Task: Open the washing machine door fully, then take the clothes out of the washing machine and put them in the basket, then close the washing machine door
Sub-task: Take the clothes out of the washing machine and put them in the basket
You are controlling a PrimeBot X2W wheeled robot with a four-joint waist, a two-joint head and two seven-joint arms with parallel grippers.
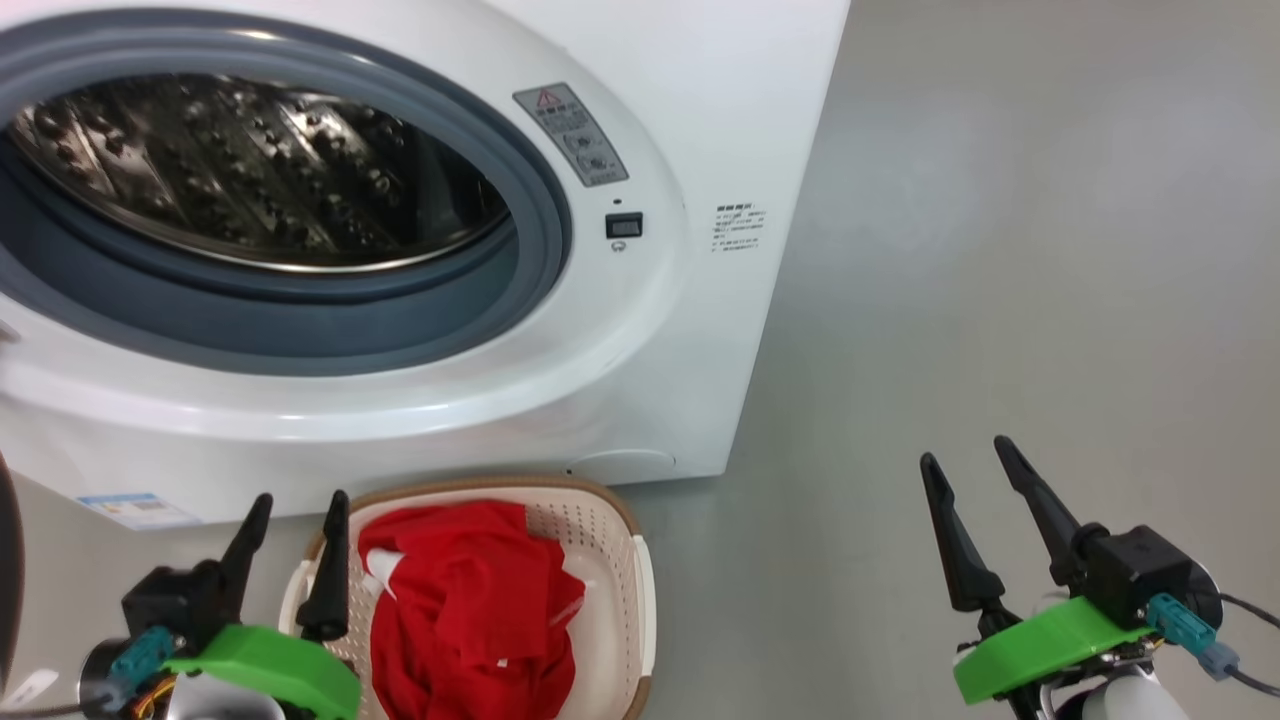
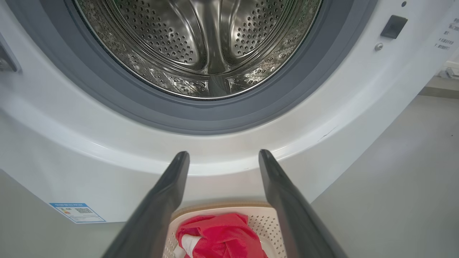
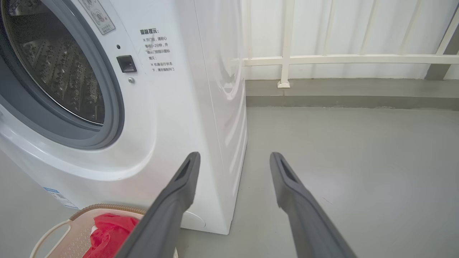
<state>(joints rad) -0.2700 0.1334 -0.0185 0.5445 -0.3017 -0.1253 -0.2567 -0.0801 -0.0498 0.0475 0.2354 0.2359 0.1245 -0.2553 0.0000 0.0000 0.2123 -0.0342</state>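
Left claw: the left gripper [image 1: 301,497] has its two dark fingers spread wide with nothing between them. In the head view it sits at the lower left, its inner finger overlapping the left rim of the basket.
Left claw's aim: in the left wrist view the fingers point at the white front panel just under the round opening, with the basket low between them.
Right claw: the right gripper [image 1: 965,450] is also spread and empty. It hangs over bare floor [image 1: 1000,300], well apart from the basket and to the right of the machine.
Washing machine: the washing machine [image 1: 700,330] is a white box that takes up the upper left of the head view. Its round opening is uncovered.
Gasket: a grey rubber gasket [image 1: 300,310] rings the opening.
Drum: the drum [image 2: 200,43] shows perforated steel walls and raised ribs in plain sight.
Door: a dark curved sliver [image 1: 8,560] at the far left edge of the head view may be the door's rim; I cannot tell.
Basket: the basket [image 1: 610,540] is cream with a brown rim and stands on the floor, just in front of the machine's base.
Clothes: the clothes [image 1: 470,600] are red with white patches and lie heaped inside the basket.
Small marks: a blue label [image 1: 135,510] sits at the machine's lower left, a grey warning sticker [image 1: 570,135] is right of the opening, and a dark latch socket [image 1: 623,225] is below the sticker.
Background: a pale railing [image 3: 340,59] runs along the wall in the right wrist view.
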